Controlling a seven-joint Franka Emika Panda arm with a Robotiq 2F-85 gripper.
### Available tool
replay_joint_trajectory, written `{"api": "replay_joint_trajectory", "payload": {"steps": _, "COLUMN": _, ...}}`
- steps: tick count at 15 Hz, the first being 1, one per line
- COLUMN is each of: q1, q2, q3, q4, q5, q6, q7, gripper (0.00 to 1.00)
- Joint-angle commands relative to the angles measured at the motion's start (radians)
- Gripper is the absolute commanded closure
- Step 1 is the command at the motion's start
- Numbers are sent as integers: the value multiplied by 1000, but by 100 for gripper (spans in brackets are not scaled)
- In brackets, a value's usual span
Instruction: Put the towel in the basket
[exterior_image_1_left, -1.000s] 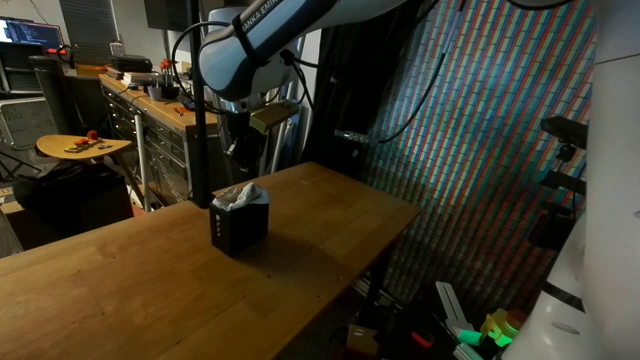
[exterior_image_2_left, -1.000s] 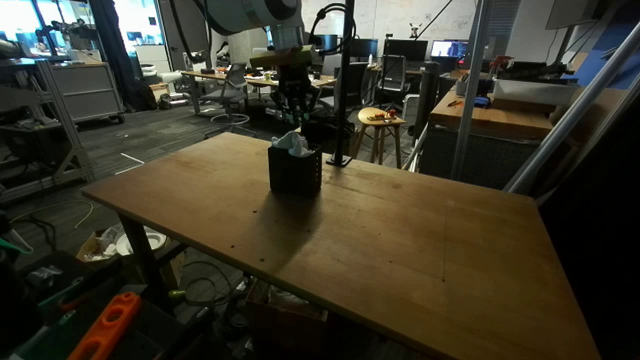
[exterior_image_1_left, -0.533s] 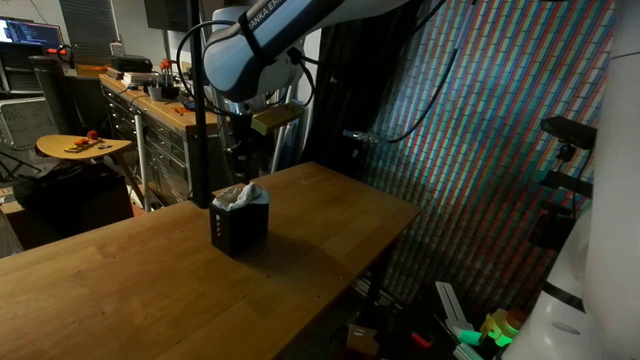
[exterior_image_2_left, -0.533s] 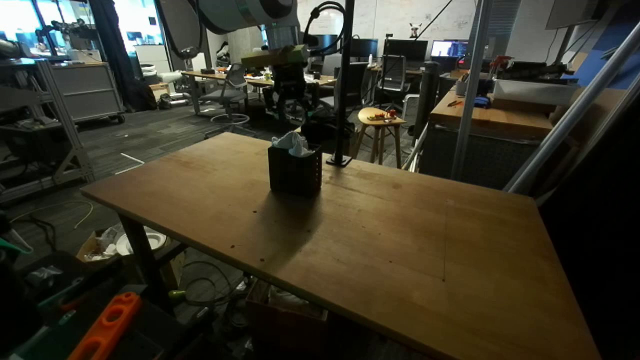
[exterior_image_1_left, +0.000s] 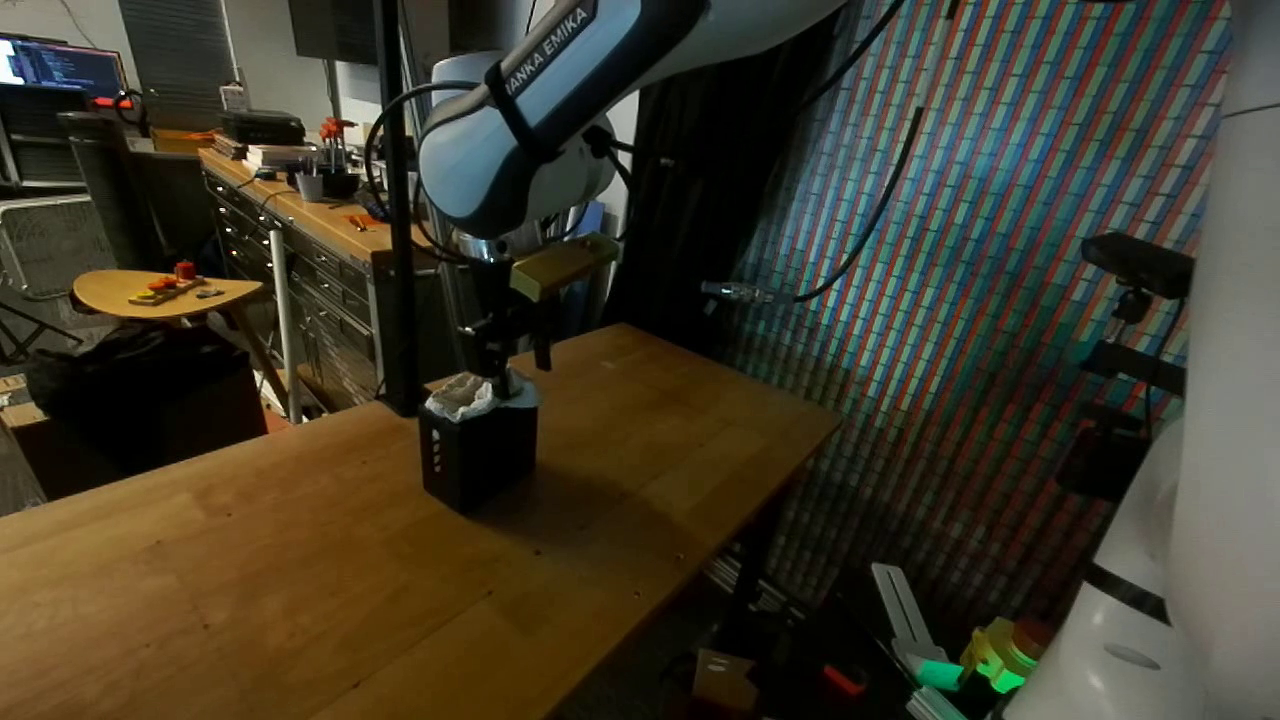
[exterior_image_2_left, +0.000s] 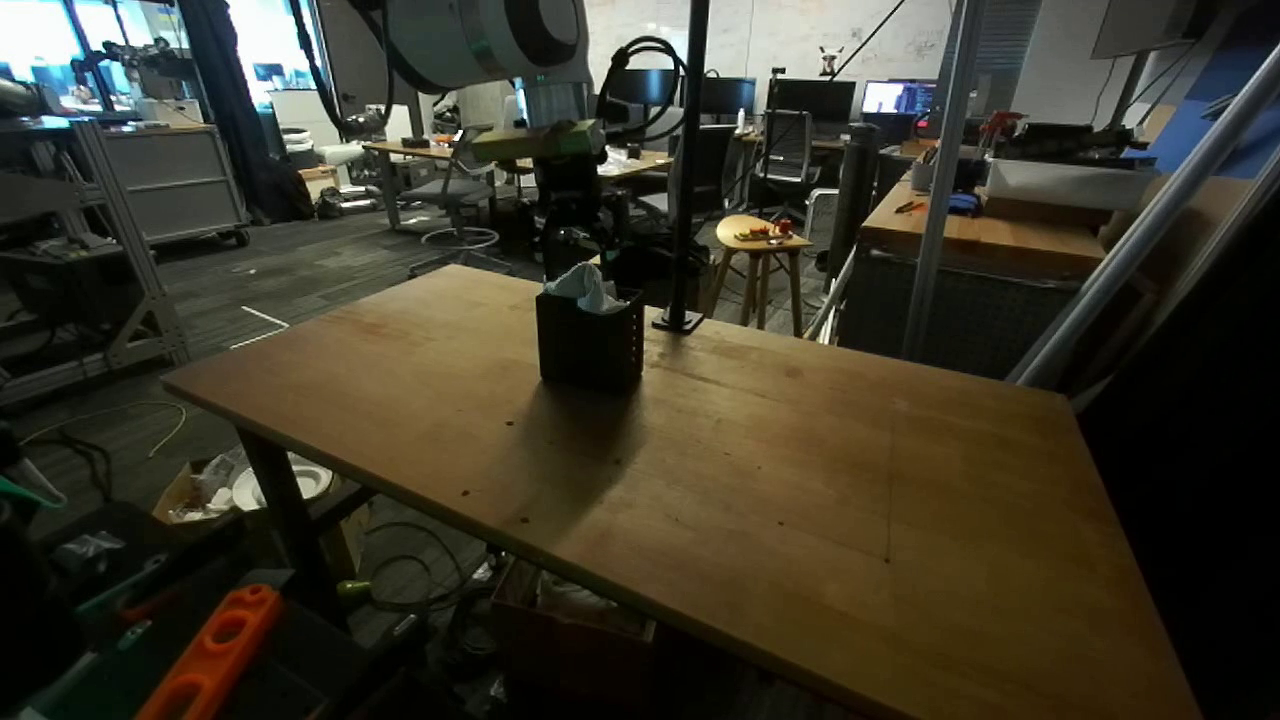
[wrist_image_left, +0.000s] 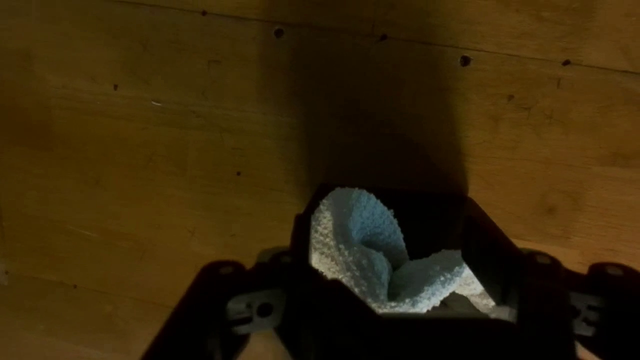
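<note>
The gripper (exterior_image_1_left: 523, 379) hangs point-down at the mouth of the black basket (exterior_image_1_left: 485, 455), its fingers (exterior_image_1_left: 543, 354) spread wide with the pale towel (wrist_image_left: 350, 245) showing between them, though from here I cannot tell whether either one touches it. The towel lies bunched inside the basket, a few folds poking up above the rim. The basket stands upright on the wooden table (exterior_image_1_left: 300, 560), near the foot of a black pole (exterior_image_2_left: 687, 200), and a small wooden stool (exterior_image_2_left: 736, 229) stands well apart from the table.

Wooden stool (exterior_image_1_left: 108, 290); black pole (exterior_image_2_left: 688, 190)
</note>
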Motion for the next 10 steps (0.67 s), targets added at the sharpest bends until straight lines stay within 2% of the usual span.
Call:
{"api": "replay_joint_trajectory", "payload": {"steps": 1, "q1": 0, "q2": -16, "q3": 1, "q4": -20, "q5": 8, "q6": 25, "q7": 2, "gripper": 50}}
{"api": "replay_joint_trajectory", "payload": {"steps": 4, "q1": -3, "q2": -7, "q3": 0, "q4": -10, "q5": 9, "q6": 25, "q7": -7, "gripper": 74}}
{"api": "replay_joint_trajectory", "payload": {"steps": 6, "q1": -5, "q2": -1, "q3": 0, "q4": -4, "q5": 11, "q6": 33, "q7": -10, "gripper": 70}}
{"api": "replay_joint_trajectory", "payload": {"steps": 10, "q1": -9, "q2": 13, "q3": 1, "q4": -2, "q5": 20, "q6": 59, "q7": -16, "gripper": 52}}
